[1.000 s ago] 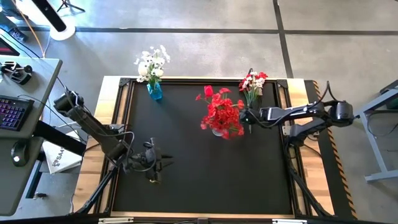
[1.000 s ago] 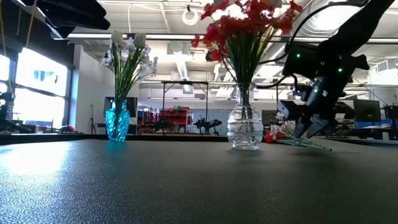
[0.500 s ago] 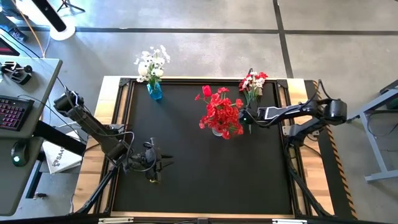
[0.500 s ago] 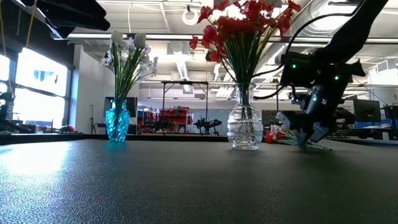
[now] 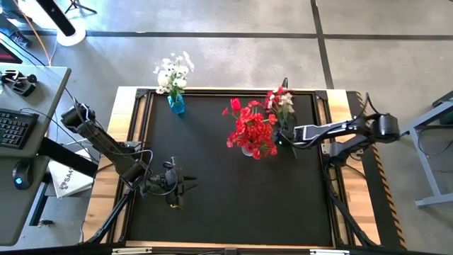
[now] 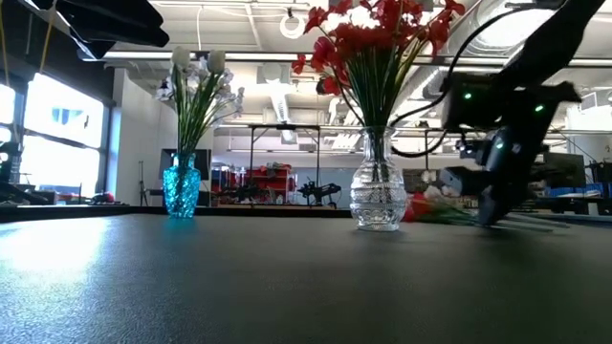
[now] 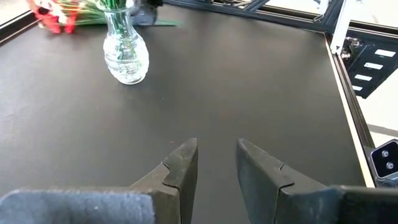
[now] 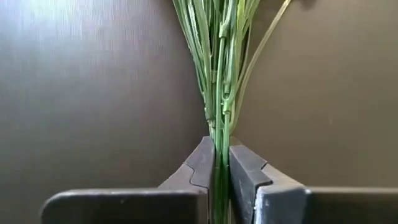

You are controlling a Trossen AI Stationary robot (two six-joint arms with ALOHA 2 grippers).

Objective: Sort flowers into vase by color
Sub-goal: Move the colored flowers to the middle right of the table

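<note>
A mixed bunch of red and white flowers (image 5: 278,101) lies at the far right of the black table, its blossoms (image 6: 423,206) low on the surface. My right gripper (image 5: 283,135) is shut on its green stems (image 8: 217,74), just right of a clear glass vase (image 6: 376,196) that holds red flowers (image 5: 251,131). A blue vase (image 5: 175,105) at the far left holds white flowers (image 5: 173,71). My left gripper (image 7: 216,152) is open and empty, low over the table's near left (image 5: 188,185). My right gripper pinches several stems together (image 8: 219,134) between its two fingers, near the stems' cut end. The fingers (image 6: 492,205) come from above, slanting in from the table's right, and lie across the stems. The bunch stays low, with its blossom end (image 5: 277,99) toward the far edge.
The clear vase's red blossoms (image 6: 373,38) spread wide, close to my right gripper. The table has a raised frame (image 5: 322,95) along its edges. A desk with a keyboard (image 5: 14,127) stands off the table's left side.
My right gripper has come down onto the stems and then gone a little toward the table's right edge. The bunch has shifted with it: its blossom end has swung toward the clear vase and a little toward the near edge.
</note>
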